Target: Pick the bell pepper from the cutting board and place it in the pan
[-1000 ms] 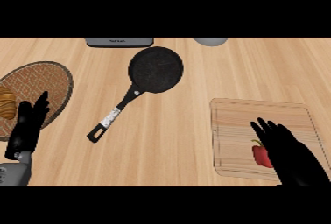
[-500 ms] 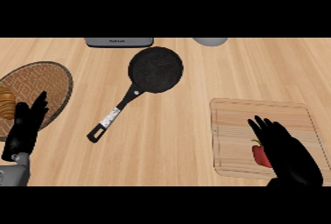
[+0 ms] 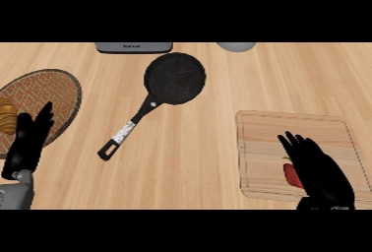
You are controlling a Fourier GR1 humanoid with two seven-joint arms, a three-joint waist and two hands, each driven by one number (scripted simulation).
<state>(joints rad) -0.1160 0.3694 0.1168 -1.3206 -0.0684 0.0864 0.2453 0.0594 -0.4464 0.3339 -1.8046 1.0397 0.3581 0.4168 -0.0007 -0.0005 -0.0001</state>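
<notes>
Fingers straight and spread on right hand point(image 3: 320, 170), holding nothing, covering most of bell pepper point(image 3: 291, 174) on cutting board point(image 3: 262, 142). Reach step; next, curl round it and carry to pan point(image 3: 174, 78), well up-left. Left hand point(image 3: 27, 140) rests open.

Non-task items, positions referenced to woven basket tray.

Woven basket tray point(image 3: 44, 93): round, brown, lies flat on light wooden counter point(image 3: 203, 162) at far left of view. Golden-brown bread item point(image 3: 7, 116) sits at tray's left side, partly cut off by frame edge.

Grey appliance point(image 3: 134, 47): flat rectangular body, up and right of tray, at counter's far edge; only near edge visible, small lettering illegible.

Grey rounded object point(image 3: 236, 46): further right of tray along same far edge, beyond appliance; mostly cropped, identity not determinable.
</notes>
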